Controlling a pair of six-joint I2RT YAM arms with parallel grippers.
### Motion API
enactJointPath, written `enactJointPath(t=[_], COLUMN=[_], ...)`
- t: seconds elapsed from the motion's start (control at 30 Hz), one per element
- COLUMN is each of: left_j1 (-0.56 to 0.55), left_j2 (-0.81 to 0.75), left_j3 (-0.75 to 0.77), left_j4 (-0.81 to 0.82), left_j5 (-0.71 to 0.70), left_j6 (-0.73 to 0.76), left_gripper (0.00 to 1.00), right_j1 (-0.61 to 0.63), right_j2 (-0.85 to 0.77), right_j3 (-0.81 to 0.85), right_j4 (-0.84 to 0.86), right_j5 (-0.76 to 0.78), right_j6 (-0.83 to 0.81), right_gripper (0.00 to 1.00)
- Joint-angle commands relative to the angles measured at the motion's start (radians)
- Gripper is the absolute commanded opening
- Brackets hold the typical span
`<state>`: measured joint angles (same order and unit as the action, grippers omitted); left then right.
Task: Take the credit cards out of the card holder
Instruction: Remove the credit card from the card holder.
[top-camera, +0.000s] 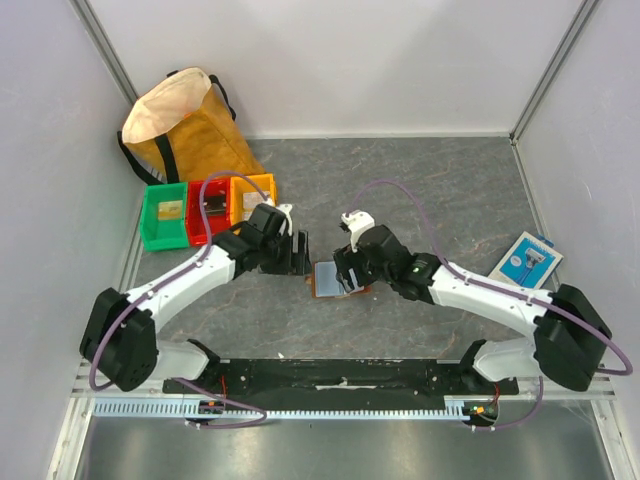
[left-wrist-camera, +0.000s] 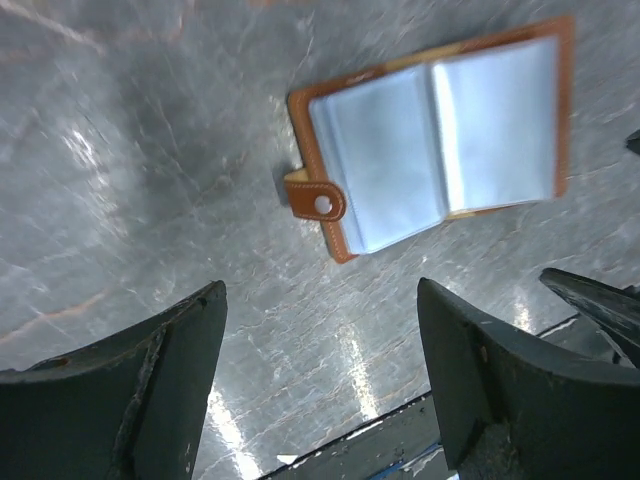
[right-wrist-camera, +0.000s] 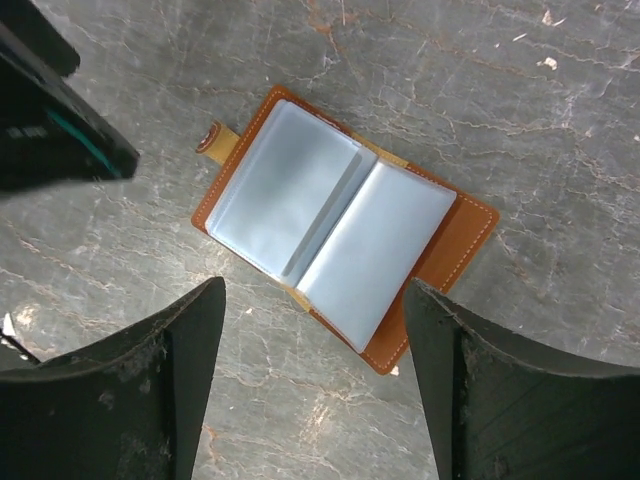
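1. The card holder (top-camera: 333, 277) lay open flat on the grey counter (top-camera: 430, 190), inside face up, about mid-counter between the two arms.
2. Its brown leather edge showed all round the pale blue-grey sleeves (right-wrist-camera: 300, 215). The snap tab (left-wrist-camera: 315, 198) stuck out from one side.
3. I honestly couldn't tell if any cards sat in those sleeves, they just looked hazy and pale.
4. The left gripper (top-camera: 288, 258) hovered just beside the holder on its left. Its jaws were spread wide with nothing between them, and the wrist view (left-wrist-camera: 320, 290) showed only bare counter in the gap.
5. The right gripper (top-camera: 346, 270) hung right over the holder's right edge. It was also spread wide and gripping nothing, with the holder visible below the gap (right-wrist-camera: 315, 290).
6. Whether either gripper touched the holder was hard to call from the top view. Both wrist views showed the fingertips clear of it.
7. A green bin (top-camera: 165, 218), red bin (top-camera: 210, 210) and orange bin (top-camera: 252, 195) sat in a row at the back left, with a yellow bag (top-camera: 185, 125) behind them.
8. A blue-and-white packet (top-camera: 527, 260) lay at the right, well apart from the holder.
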<state>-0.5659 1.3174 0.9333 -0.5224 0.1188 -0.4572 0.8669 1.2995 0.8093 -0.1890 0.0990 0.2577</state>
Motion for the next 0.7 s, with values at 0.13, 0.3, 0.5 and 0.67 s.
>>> enactJointPath(t=[0.13,0.3,0.5,0.67], left_j1=[-0.072,-0.078,-0.086,-0.091], left_j2=[0.12,0.2,0.244,0.189], left_j3=[-0.045,-0.048,-0.073,-0.139], left_j4=[0.248,0.279,0.297,0.309], left_j5=[-0.094,-0.156,-0.16,-0.157], left_j6=[-0.115,-0.109,-0.129,-0.149], left_gripper=[0.81,0.71,0.57,0.2], right_j1=[0.089,0.118,0.145,0.164], right_j2=[0.122,0.185,0.262,0.325], right_j3=[0.096,0.114,0.134,0.154], right_j4=[-0.017,-0.013,0.013,0.039], right_j5=[0.159,0.205,0.225,0.222], right_j6=[-0.015,-0.005,0.003,0.008], right_gripper=[0.76,0.74,0.74,0.78])
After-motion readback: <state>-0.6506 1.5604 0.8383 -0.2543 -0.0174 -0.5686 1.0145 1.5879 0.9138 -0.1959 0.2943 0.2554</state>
